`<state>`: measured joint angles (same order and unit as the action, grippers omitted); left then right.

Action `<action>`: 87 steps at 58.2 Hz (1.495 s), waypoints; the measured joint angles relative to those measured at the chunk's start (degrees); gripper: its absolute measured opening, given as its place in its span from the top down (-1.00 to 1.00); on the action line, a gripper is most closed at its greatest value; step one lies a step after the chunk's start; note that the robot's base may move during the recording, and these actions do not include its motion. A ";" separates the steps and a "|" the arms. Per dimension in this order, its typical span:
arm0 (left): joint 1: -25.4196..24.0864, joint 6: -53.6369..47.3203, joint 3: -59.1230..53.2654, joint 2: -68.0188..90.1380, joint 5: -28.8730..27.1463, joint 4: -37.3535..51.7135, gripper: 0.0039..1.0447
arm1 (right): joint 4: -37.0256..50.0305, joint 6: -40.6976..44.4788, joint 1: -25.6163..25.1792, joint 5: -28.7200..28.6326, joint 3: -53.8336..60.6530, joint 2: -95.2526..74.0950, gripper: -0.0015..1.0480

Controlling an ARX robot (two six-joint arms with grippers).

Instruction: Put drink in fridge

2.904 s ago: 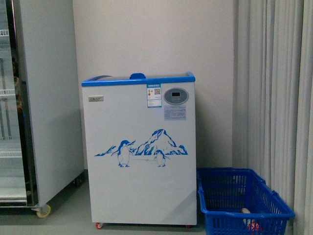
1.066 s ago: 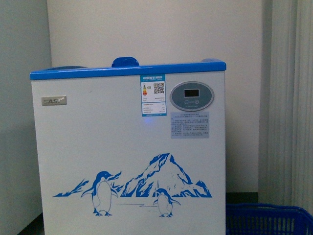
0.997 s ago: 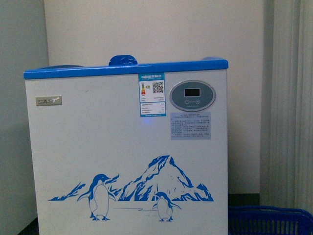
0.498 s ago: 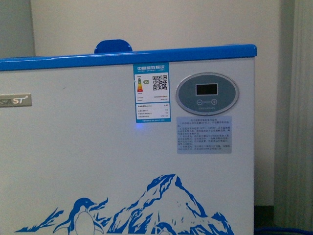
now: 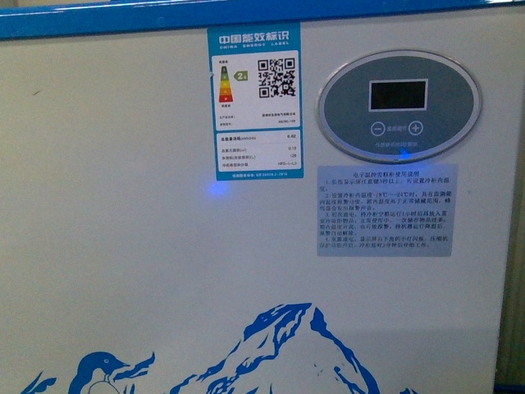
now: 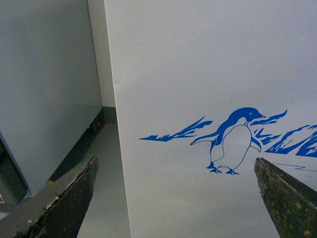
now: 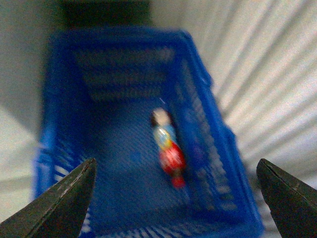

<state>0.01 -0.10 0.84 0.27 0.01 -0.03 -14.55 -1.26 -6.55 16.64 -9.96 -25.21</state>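
the drink [image 7: 168,148] is lying inside the blue basket [image 7: 54,124], close to one wall. the right gripper [image 7: 176,164] is hanging above the basket, jaws spread and empty. the left gripper [image 6: 176,166], likewise spread, is pointing at the fridge [image 6: 198,74]. risk: a descending finger catching that wall and shoving the basket.
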 joint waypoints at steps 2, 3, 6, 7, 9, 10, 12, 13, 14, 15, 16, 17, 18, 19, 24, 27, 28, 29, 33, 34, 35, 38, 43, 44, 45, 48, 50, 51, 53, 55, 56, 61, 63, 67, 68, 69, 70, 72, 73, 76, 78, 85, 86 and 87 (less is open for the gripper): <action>0.00 -0.02 0.00 -0.02 -0.04 0.02 -0.85 | 5.73 1.92 -4.61 1.51 -0.48 -11.32 -0.85; 0.00 -0.02 0.00 -0.02 -0.02 0.02 -0.85 | 8.85 2.64 -5.99 2.05 -0.68 -15.91 -0.85; 0.00 -0.02 0.00 -0.02 0.00 0.02 -0.85 | 17.25 5.29 -8.22 3.85 -1.36 -27.19 -0.85; 0.00 -0.02 0.00 -0.02 0.00 0.02 -0.85 | 20.50 5.95 -8.79 4.35 -1.86 -31.52 -0.85; 0.00 -0.02 0.00 -0.02 0.00 0.02 -0.85 | 26.60 6.91 -9.20 5.27 -3.32 -40.04 -0.85; 0.00 -0.02 0.00 -0.02 -0.02 0.02 -0.85 | 28.02 7.19 -9.22 5.51 -3.76 -42.12 -0.85; 0.00 -0.02 0.00 -0.02 -0.02 0.02 -0.85 | 33.16 7.78 -9.05 5.95 -5.84 -50.38 -0.85; 0.00 0.00 0.00 -0.02 -0.02 0.02 -0.85 | 34.32 8.00 -8.96 5.90 -6.38 -52.48 -0.85; 0.00 -0.02 0.00 -0.02 0.00 0.02 -0.85 | 36.26 8.24 -8.74 5.92 -7.41 -56.30 -0.85; 0.00 0.00 0.00 -0.02 -0.02 0.02 -0.85 | 37.11 8.26 -8.59 6.01 -7.87 -58.10 -0.85; 0.00 0.00 0.00 -0.02 -0.02 0.02 -0.85 | 38.82 8.46 -8.28 6.38 -8.83 -61.66 -0.85; 0.00 0.00 0.00 -0.02 -0.02 0.02 -0.85 | 39.56 8.50 -8.13 6.64 -9.29 -63.34 -0.85; 0.00 0.00 0.00 -0.02 0.00 0.02 -0.85 | 40.96 8.66 -7.82 7.17 -10.25 -66.60 -0.85; 0.00 -0.02 0.00 -0.02 0.02 0.02 -0.85 | 41.57 8.66 -7.69 7.43 -10.71 -68.11 -0.85; 0.00 0.00 0.00 -0.02 -0.02 0.02 -0.85 | 44.98 8.92 -6.86 9.14 -14.21 -78.34 -0.85; 0.00 0.00 0.00 -0.02 -0.02 0.02 -0.85 | 46.75 9.22 -6.64 10.64 -16.72 -84.70 -0.85; 0.00 -0.02 0.00 -0.02 -0.02 0.02 -0.85 | 47.39 9.46 -6.64 11.28 -17.81 -87.21 -0.85; 0.00 -0.02 0.00 -0.02 0.00 0.02 -0.85 | 47.69 9.55 -6.64 11.61 -18.34 -88.35 -0.85; 0.00 -0.02 0.00 -0.02 0.00 0.02 -0.85 | 49.22 9.75 -6.95 13.92 -22.10 -95.95 -0.85; 0.00 0.00 0.00 -0.02 -0.02 0.02 -0.85 | 49.40 9.75 -7.13 14.32 -23.17 -97.90 -0.85; 0.00 -0.02 0.00 -0.02 -0.02 0.02 -0.85 | 49.48 9.70 -7.21 14.47 -23.71 -98.88 -0.85; 0.00 0.00 0.00 -0.02 -0.02 0.02 -0.85 | 49.79 9.60 -7.48 14.80 -25.75 -102.47 -0.85; 0.00 -0.02 0.00 -0.02 -0.02 0.02 -0.85 | 49.81 9.09 -7.82 15.08 -28.70 -107.30 -0.85; 0.00 -0.02 0.00 -0.02 -0.02 0.02 -0.85 | 49.79 8.81 -7.93 15.26 -29.64 -108.76 -0.85; 0.00 -0.02 0.00 -0.02 -0.02 0.02 -0.85 | 49.79 8.61 -7.96 15.28 -30.10 -109.46 -0.85; 0.00 -0.02 0.00 -0.02 -0.02 0.02 -0.85 | 49.68 7.98 -8.07 15.26 -32.46 -112.76 -0.85; 0.00 0.00 0.00 -0.02 -0.02 0.02 -0.85 | 49.64 7.45 -8.17 15.26 -34.32 -115.12 -0.85; 0.00 0.00 0.00 -0.02 -0.02 0.02 -0.85 | 49.42 7.08 -8.22 15.23 -35.30 -116.24 -0.85; 0.00 0.00 0.00 -0.02 -0.02 0.02 -0.85 | 49.03 6.80 -8.24 15.23 -36.35 -117.26 -0.85; 0.00 0.00 0.00 -0.02 -0.02 0.02 -0.85 | 48.41 6.32 -8.33 15.26 -37.88 -118.75 -0.85; 0.00 -0.02 0.00 -0.02 0.00 0.02 -0.85 | 48.22 6.16 -8.33 15.26 -38.38 -119.25 -0.85; 0.00 -0.02 0.00 -0.02 -0.02 0.02 -0.85 | 46.99 5.16 -8.50 15.47 -41.40 -122.05 -0.85; 0.00 0.00 0.00 -0.02 -0.02 0.02 -0.85 | 46.16 4.83 -8.66 15.65 -42.95 -123.36 -0.85; 0.00 0.00 0.00 -0.02 -0.02 0.02 -0.85 | 44.68 3.96 -8.94 16.09 -46.69 -126.29 -0.85; 0.00 0.00 0.00 -0.02 -0.02 0.02 -0.85 | 44.24 3.74 -9.03 16.15 -47.74 -127.05 -0.85; 0.00 0.00 0.00 -0.02 -0.02 0.02 -0.85 | 43.76 3.58 -9.07 16.17 -48.78 -127.78 -0.85; 0.00 -0.02 0.00 -0.02 0.00 0.02 -0.85 | 43.54 3.54 -9.09 16.17 -49.29 -128.13 -0.85; 0.00 -0.02 0.00 -0.02 -0.02 0.02 -0.85 | 42.91 3.41 -9.11 16.17 -50.90 -129.15 -0.85; 0.00 -0.02 0.00 -0.02 -0.02 0.02 -0.85 | 42.47 3.30 -9.11 16.17 -51.95 -129.81 -0.85; 0.00 -0.02 0.00 -0.02 -0.02 0.02 -0.85 | 41.59 3.10 -9.09 16.17 -54.01 -131.01 -0.85; 0.00 0.00 0.00 -0.02 -0.02 0.02 -0.85 | 41.00 2.89 -9.05 16.17 -55.49 -131.88 -0.85; 0.00 -0.02 0.00 -0.02 -0.02 0.02 -0.85 | 38.03 1.88 -8.74 16.61 -61.24 -135.29 -0.85; 0.00 -0.02 0.00 -0.02 0.00 0.02 -0.85 | 37.53 1.68 -8.68 16.61 -62.10 -135.82 -0.85; 0.00 -0.02 0.00 -0.02 -0.02 0.02 -0.85 | 37.03 1.38 -8.66 16.61 -62.95 -136.41 -0.85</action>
<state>0.01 -0.12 0.84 0.25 -0.01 -0.01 22.48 0.12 -15.20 33.26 -72.90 -161.62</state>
